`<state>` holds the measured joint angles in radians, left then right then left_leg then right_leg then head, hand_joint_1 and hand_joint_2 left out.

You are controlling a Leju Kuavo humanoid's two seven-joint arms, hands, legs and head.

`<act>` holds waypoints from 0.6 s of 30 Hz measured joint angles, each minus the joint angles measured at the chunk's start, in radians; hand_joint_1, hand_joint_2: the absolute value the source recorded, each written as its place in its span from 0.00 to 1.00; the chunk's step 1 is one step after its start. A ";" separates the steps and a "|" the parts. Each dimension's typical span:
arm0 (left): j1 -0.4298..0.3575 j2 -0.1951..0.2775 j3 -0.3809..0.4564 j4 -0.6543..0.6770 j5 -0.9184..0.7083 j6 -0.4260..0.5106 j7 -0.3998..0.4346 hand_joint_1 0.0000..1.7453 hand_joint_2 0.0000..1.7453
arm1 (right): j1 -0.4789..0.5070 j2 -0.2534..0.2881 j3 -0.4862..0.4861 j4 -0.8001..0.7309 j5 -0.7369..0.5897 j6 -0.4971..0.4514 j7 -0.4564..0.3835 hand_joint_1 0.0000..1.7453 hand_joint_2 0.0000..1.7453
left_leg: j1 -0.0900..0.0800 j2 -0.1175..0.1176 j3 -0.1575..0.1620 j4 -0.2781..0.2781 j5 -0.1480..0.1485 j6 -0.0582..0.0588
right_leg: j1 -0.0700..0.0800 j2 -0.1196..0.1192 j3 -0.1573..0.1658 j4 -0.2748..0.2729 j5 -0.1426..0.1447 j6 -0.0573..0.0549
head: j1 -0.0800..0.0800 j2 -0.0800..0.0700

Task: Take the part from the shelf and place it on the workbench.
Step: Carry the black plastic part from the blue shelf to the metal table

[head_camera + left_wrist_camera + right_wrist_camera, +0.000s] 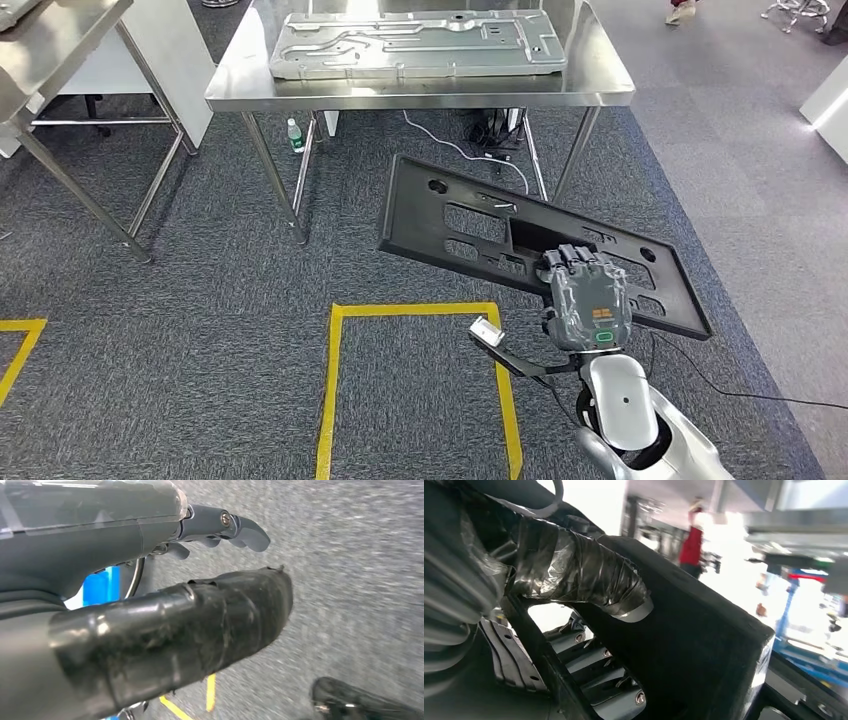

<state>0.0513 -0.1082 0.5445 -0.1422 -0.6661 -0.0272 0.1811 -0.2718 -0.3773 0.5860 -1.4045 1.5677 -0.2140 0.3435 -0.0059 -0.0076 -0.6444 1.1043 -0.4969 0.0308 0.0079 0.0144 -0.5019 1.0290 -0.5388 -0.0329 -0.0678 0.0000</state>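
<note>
While your right hand [588,298] grips the black part [470,225] above the carpet, carry step in hand: next, bring it forward and lay it on the tabletop [240,85], left hand [150,595] holding nothing.

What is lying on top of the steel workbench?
A flat grey stamped metal panel covers most of the steel workbench top. Whatever may lie beneath the panel is hidden.

You see the part [480,225] in the right hand [586,298], held above the floor in front of the workbench [420,88]. A metal plate [415,42] lies on the workbench. Another table [60,45] stands to its left.
</note>
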 joint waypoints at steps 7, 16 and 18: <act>0.002 0.000 0.006 -0.001 -0.014 0.004 0.006 0.00 0.00 | -0.092 0.052 0.068 0.060 0.000 0.011 0.002 1.00 1.00 | -0.007 -0.005 0.083 -0.099 0.032 0.038 | -0.005 -0.003 -0.001 0.090 -0.014 0.034 | 0.004 0.000; 0.012 -0.010 0.007 -0.001 -0.037 0.011 0.012 0.00 0.00 | -0.021 -0.019 0.057 0.024 -0.013 -0.002 0.008 1.00 1.00 | 0.022 -0.020 0.210 -0.106 -0.079 0.007 | -0.028 -0.023 -0.168 0.055 0.092 0.072 | 0.006 0.000; 0.014 -0.011 0.007 -0.001 -0.038 0.011 0.002 0.00 0.00 | 0.036 -0.067 0.024 -0.021 -0.021 -0.013 -0.005 1.00 1.00 | 0.022 -0.021 0.224 -0.114 -0.091 -0.008 | -0.021 -0.029 -0.167 0.029 0.125 0.057 | 0.009 0.000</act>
<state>0.0657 -0.1192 0.5512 -0.1428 -0.7037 -0.0158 0.1832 -0.2360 -0.4444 0.6105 -1.4256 1.5466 -0.2271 0.3385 0.0160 -0.0290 -0.4202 0.9903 -0.5880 0.0233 -0.0131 -0.0142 -0.6694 1.0580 -0.4136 0.0236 -0.0585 0.0003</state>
